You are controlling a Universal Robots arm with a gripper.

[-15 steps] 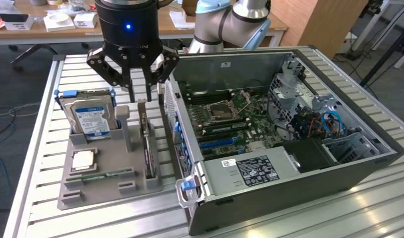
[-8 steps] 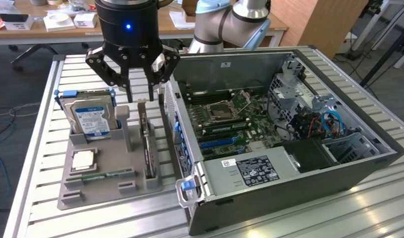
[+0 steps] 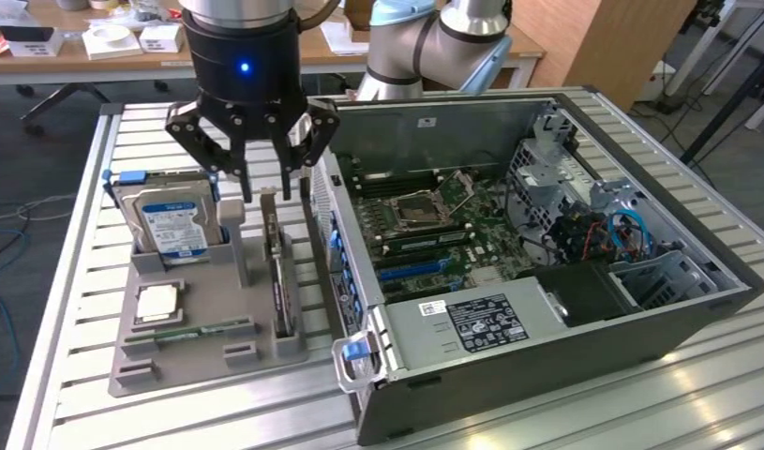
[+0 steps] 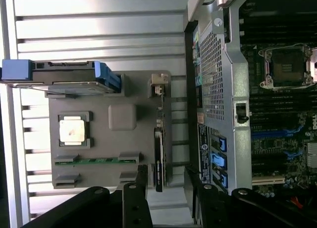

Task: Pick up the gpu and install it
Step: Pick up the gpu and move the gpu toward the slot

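The gpu is a thin dark card standing on its edge in a slot of the grey holder tray, on the side nearest the computer case. In the wrist view the gpu appears edge-on as a narrow black strip. My gripper hangs open above the card, one finger on each side of its line and nothing held. The wrist view has the gripper straddling the card, with dark fingers to either side. I cannot tell whether the fingers touch the card.
The open computer case lies beside the tray, its motherboard and blue slots exposed. The tray also holds a hard drive, a CPU and a green RAM stick. All rest on a slatted metal table.
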